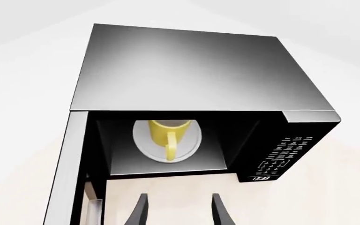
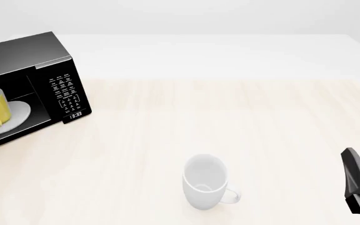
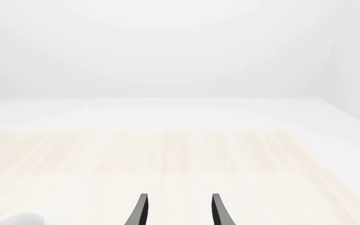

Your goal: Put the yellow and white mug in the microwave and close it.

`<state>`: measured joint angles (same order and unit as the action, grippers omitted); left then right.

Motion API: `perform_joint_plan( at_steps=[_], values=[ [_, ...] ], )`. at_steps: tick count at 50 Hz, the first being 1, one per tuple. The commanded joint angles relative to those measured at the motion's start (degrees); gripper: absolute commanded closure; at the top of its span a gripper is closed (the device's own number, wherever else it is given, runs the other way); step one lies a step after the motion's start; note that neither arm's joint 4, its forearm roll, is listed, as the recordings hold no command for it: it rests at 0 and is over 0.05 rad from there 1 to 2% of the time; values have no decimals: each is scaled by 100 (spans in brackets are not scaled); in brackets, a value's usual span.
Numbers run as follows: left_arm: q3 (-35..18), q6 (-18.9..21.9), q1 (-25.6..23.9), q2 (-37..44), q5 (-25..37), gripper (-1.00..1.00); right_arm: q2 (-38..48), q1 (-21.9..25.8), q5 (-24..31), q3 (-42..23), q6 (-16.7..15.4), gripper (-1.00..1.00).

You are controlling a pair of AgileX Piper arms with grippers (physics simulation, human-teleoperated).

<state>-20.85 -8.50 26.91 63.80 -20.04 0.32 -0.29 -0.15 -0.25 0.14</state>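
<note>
Closest to the front camera, the right gripper (image 2: 359, 187) shows as a dark shape at the lower right edge of the table (image 2: 230, 122), well apart from everything else. Its own wrist view shows its two fingers (image 3: 141, 211) spread with an empty gap between them, pointing across bare pale wood toward the far white wall.

Just ahead of the camera, near the middle of the table, a larger all-white mug (image 2: 205, 183) stands upright with its handle turned to the right. A sliver of its rim also shows at the lower corner of the right wrist view.

At the far left of the table sits the black microwave (image 2: 36, 61), its keypad (image 2: 66, 91) and small clock display (image 2: 75, 115) facing the front camera. Its door (image 1: 73, 168) is swung open, seen edge-on in the left wrist view. Inside, the yellow and white mug (image 1: 169, 133) stands upright on the white round plate (image 1: 146, 145), its yellow handle turned toward the opening.

The left gripper (image 1: 178, 211) hangs in front of the microwave's opening, outside the cavity and apart from the mug. Its fingers (image 1: 221, 211) are spread and hold nothing. In the front view, a dark shape at the left edge beside the mug may be part of this arm; it is too cut off to be sure.
</note>
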Motion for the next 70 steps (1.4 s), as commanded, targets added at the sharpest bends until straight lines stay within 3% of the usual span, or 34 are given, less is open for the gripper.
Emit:
perform_joint_plan(
  at_steps=[1,15,42,70],
  values=[
    [-80,-75,-56,-632,552,-100,0,-1,0,0,1,-100],
    [-350,-171,-173,-1551,1506,-100,0,1,0,0,1,-100],
    [-1130,-281,90,-2689,3043,-100,1,-1,0,0,0,-100],
    [-1998,-445,535,-3035,4087,-100,0,0,0,0,2,-100]
  ],
)
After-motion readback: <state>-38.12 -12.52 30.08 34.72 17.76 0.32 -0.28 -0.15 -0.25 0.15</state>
